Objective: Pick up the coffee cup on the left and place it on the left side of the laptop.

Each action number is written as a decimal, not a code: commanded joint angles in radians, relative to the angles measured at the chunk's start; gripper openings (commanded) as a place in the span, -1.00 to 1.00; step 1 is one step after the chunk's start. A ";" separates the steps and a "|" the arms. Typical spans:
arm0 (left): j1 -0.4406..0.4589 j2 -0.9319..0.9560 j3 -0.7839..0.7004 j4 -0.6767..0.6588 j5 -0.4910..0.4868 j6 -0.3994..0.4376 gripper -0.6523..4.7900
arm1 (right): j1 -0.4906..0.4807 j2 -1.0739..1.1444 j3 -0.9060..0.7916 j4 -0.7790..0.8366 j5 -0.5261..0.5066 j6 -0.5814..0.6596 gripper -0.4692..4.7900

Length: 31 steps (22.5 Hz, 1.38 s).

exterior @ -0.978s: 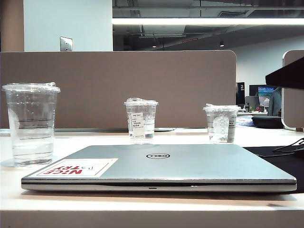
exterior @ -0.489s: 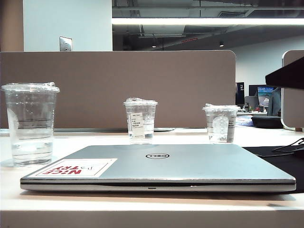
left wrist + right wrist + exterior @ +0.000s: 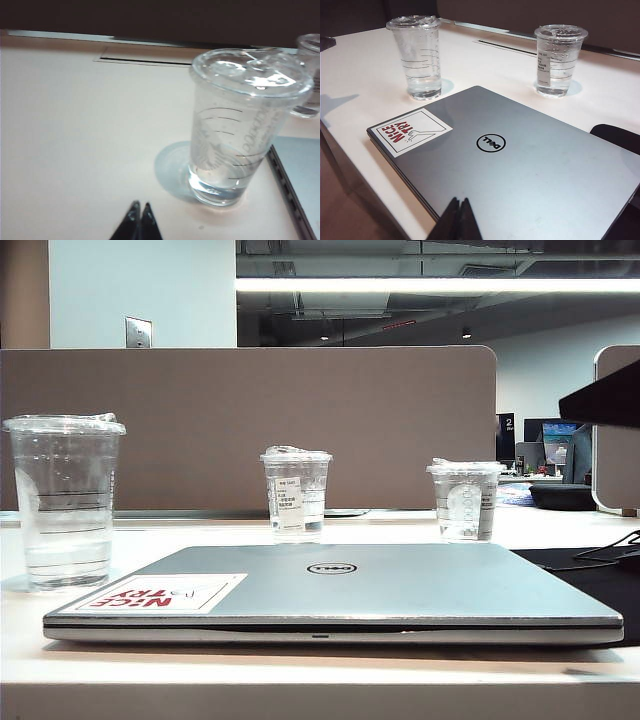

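1. Against the earlier exterior frames almost nothing on the table has changed: the coffee cup (image 3: 64, 502), the laptop (image 3: 335, 592) and the two shorter cups keep their places (the view itself sits a touch lower than a second ago).
2. The coffee cup stands upright on the white table (image 3: 300, 672), just beside the laptop's left edge near the corner with the "NICE TRY" sticker (image 3: 160, 593); it is not held.
3. It is a tall clear plastic cup with a flat clear lid, thin dark horizontal lines round its wall and clear liquid in its lower part.
4. The left gripper (image 3: 139, 206) is clenched, its dark fingertips pressed together and empty, well above the table near the coffee cup.
5. The right gripper (image 3: 459, 201) is likewise clenched on nothing, hanging over the laptop's closed lid.
6. Behind the laptop stand the labelled cup (image 3: 296, 491) and the logo cup (image 3: 466, 500).
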 commanded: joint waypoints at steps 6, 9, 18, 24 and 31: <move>-0.007 0.000 0.003 0.014 0.004 0.012 -0.78 | -0.001 0.001 -0.004 0.018 0.002 0.000 -0.84; -0.007 0.000 0.003 0.037 0.004 0.031 -0.78 | -0.001 0.001 -0.004 0.018 0.002 0.000 -0.84; -0.007 0.000 0.003 0.053 0.003 0.034 -0.78 | -0.001 0.001 -0.004 0.018 0.002 0.000 -0.84; -0.008 0.000 0.003 0.050 0.005 0.034 -0.78 | -0.001 0.001 -0.004 0.018 0.002 0.000 -0.84; -0.008 0.000 0.003 0.050 0.005 0.034 -0.78 | -0.001 0.001 -0.004 0.018 0.002 0.000 -0.84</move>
